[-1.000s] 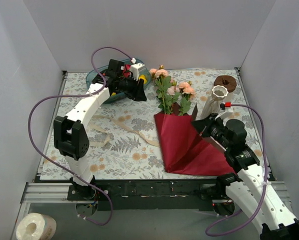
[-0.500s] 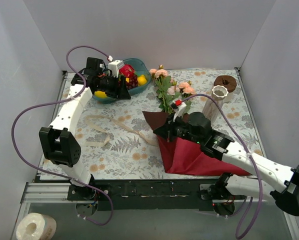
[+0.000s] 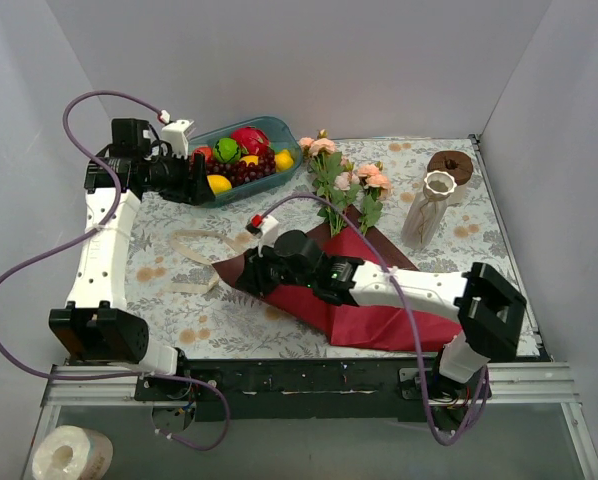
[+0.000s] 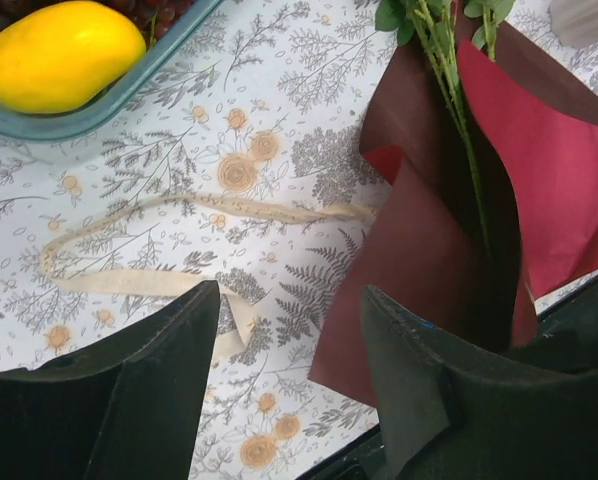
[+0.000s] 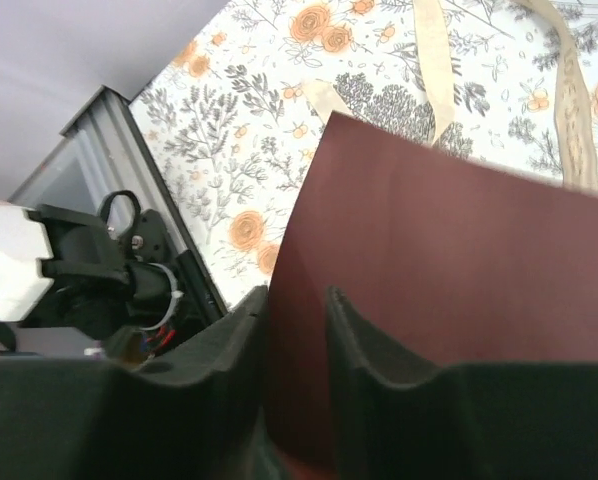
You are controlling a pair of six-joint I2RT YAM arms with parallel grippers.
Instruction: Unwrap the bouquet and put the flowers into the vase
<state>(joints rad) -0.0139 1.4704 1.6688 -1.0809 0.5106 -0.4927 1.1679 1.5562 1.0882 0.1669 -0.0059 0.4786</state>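
Right claw (image 5: 294, 300) slightly parted astride limp wrap (image 5: 459, 260) — left claw (image 4: 291, 300) apart, empty; flowers (image 3: 344, 180) likely best gripped by their stiff stems (image 4: 459, 120).

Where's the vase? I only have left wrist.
Observer: Vase stands upright at the far right, beside a brown ring.
Operator: Right tool?
Observer: Right tool is well above the table at the left corner of the paper. The right wrist view shows the paper's edge between its slightly parted fingers.
Operator: Flowers out yet?
Observer: No. Flowers lie with stems in the part-opened paper, blooms toward the far side.
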